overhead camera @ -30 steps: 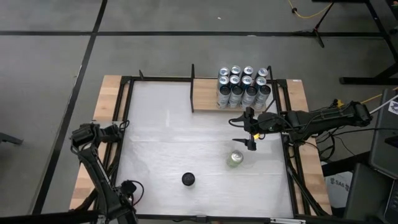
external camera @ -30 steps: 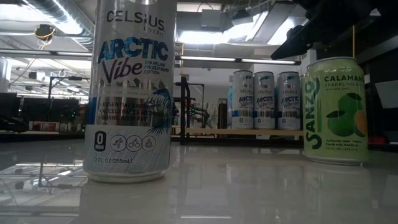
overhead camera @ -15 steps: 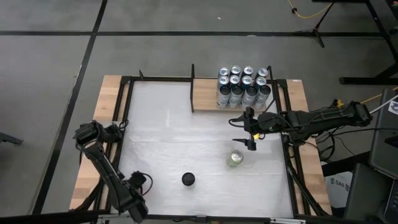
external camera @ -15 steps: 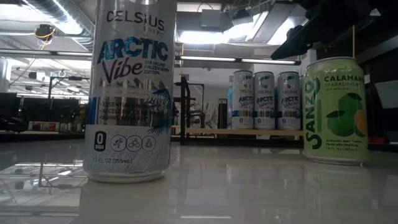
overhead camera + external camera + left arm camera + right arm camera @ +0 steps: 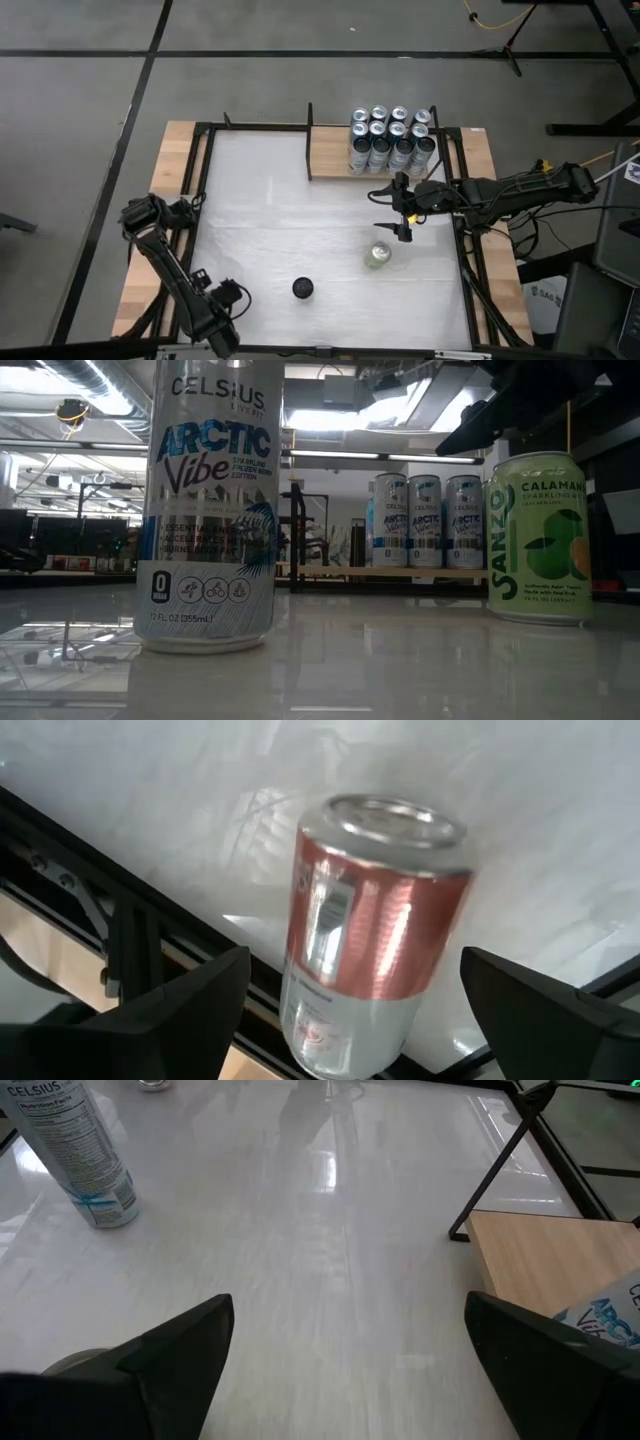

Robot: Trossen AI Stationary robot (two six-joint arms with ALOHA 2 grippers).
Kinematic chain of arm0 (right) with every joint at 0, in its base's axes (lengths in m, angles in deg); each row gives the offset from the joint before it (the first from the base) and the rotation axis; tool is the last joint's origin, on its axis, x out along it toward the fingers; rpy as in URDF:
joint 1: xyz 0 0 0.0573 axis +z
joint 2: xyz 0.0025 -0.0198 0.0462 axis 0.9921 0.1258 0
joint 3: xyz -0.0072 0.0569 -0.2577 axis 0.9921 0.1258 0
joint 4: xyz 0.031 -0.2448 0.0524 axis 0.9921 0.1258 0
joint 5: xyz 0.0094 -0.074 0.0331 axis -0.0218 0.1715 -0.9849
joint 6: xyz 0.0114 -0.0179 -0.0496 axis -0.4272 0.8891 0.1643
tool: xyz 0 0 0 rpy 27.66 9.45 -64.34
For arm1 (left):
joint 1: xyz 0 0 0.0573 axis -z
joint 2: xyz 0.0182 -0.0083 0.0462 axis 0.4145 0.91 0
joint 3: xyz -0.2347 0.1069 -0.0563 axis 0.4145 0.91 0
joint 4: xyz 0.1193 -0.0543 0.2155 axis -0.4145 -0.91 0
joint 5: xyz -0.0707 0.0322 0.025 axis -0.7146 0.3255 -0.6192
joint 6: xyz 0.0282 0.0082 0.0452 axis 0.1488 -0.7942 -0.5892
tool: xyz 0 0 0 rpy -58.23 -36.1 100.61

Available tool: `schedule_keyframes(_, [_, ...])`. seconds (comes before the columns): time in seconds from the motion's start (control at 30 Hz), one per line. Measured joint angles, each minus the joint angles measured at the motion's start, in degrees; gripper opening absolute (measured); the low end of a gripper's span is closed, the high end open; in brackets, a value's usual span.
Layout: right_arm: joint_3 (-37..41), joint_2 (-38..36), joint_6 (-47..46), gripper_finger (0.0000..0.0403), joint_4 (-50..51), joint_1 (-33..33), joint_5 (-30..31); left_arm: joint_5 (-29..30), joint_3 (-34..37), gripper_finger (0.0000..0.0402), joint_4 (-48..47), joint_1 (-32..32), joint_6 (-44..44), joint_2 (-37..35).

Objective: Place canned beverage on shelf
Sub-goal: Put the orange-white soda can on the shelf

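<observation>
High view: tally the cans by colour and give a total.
Blue-and-white cans: 13 (12 on the shelf, 1 loose on the table)
Green can: 1
Total: 14

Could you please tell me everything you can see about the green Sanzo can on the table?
The green Sanzo can is a short light-green drink can with a silvery top, printed "Calamansi" with round fruit artwork. It stands upright and apart on the white table, right of centre, in front of the shelf. The open right gripper hovers just behind it, not touching it.
</observation>
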Motion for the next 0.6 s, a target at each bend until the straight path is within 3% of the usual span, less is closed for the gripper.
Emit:
schedule_keyframes(0.37, [0.0,0.0,0.0,0.0388,0.0,0.0,0.0,0.1,0.1,0.0354,2.3,3.4,0.3,0.0])
schedule_keyframes(0.6, [0.0,0.0,0.0,0.0388,0.0,0.0,0.0,-1.4,5.4,0.0354,9.0,4.2,0.4,0.0])
